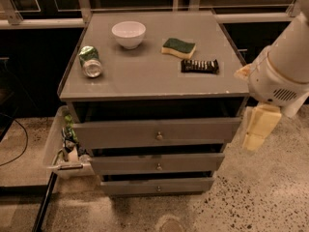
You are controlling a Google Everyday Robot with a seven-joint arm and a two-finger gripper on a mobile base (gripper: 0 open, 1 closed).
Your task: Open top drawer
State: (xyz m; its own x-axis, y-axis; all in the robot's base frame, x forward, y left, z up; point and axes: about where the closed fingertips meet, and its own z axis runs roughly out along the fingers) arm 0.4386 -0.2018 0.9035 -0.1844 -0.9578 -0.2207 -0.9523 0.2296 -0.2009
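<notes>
Below the grey cabinet top [145,76], the wide, grey, flat-fronted top drawer [120,132] stands slightly ajar. The cream gripper [257,127] hangs just beside its right end, well right of the round metal knob [159,136]. The gripper is spread.

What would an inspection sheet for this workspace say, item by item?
Surface: grey cabinet top, flat, four loose things on it.
Job's things: top drawer, with its round knob untouched; a dark gap shows above its front.
Clutter: white bowl upright; green can on its side; sponge; dark snack bar.
Grippers: tool hangs off the cabinet's right side, level with the top drawer's right end and away from the knob.
Cables: thin dark cable on the floor at left.
Surroundings: two lower drawers; white bin with small items beside the cabinet; speckled floor.
</notes>
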